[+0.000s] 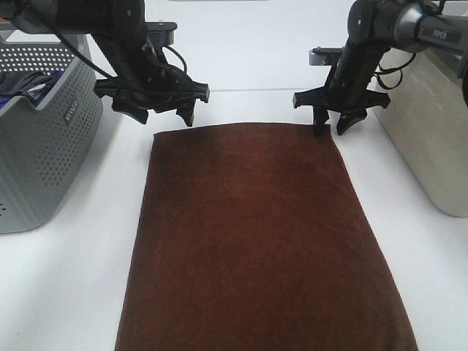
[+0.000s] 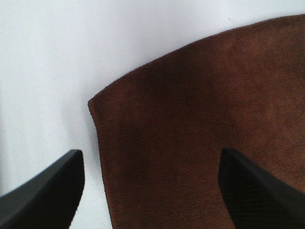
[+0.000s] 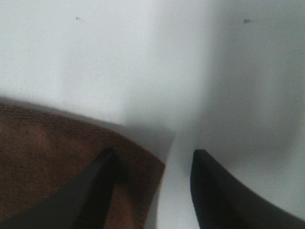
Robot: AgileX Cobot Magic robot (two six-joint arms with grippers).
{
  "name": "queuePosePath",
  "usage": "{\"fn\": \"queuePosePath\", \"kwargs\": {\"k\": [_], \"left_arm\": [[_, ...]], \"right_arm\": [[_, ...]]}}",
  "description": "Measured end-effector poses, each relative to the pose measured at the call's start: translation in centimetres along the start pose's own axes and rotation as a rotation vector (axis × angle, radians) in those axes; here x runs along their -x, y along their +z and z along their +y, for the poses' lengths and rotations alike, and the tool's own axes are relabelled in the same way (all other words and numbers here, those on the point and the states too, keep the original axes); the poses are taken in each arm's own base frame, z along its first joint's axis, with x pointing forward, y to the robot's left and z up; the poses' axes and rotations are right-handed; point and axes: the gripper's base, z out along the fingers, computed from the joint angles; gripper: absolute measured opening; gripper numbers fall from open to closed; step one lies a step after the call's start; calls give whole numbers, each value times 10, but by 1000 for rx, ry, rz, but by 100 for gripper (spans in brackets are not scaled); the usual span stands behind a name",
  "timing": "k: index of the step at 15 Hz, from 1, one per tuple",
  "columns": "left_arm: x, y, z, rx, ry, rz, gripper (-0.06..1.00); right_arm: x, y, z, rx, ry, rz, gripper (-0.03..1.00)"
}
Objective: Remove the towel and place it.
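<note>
The dark-brown towel [image 1: 256, 234] lies flat on the white table [image 1: 73, 292], reaching from the far middle to the near edge of the view. My left gripper [image 1: 164, 117] is open and hovers just above the towel's far left corner. The left wrist view shows that corner [image 2: 200, 119] between the spread fingers [image 2: 47, 191]. My right gripper [image 1: 330, 130] is open at the far right corner. In the right wrist view one finger [image 3: 95, 181] is over the towel's corner [image 3: 47, 157] and the other is over bare table. No tag shows.
A grey perforated basket [image 1: 44, 146] stands at the left with dark garments [image 1: 25, 82] inside. A beige bin [image 1: 439, 139] stands at the right edge. White table shows on both sides of the towel.
</note>
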Motion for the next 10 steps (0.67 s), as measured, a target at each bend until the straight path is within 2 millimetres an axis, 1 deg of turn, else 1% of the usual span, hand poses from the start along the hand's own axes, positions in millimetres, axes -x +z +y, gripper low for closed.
{"fn": "queuePosePath", "kwargs": {"k": [2, 3, 4, 6, 7, 8, 10], "left_arm": [[0, 0, 0, 0, 0, 0, 74], [0, 0, 0, 1, 1, 0, 74], [0, 0, 0, 5, 6, -2, 74], [0, 0, 1, 13, 15, -5, 74], [1, 0, 2, 18, 18, -7, 74], [1, 0, 2, 26, 19, -11, 74], [2, 2, 4, 39, 4, -30, 73]], "right_arm": [[1, 3, -1, -9, -5, -7, 48], [1, 3, -1, -10, -6, -11, 44], [1, 4, -1, -11, -8, -7, 36], [0, 4, 0, -3, -11, 1, 10], [0, 4, 1, 0, -21, 4, 2], [0, 4, 2, 0, -24, 6, 0], [-2, 4, 2, 6, -27, 21, 0]]}}
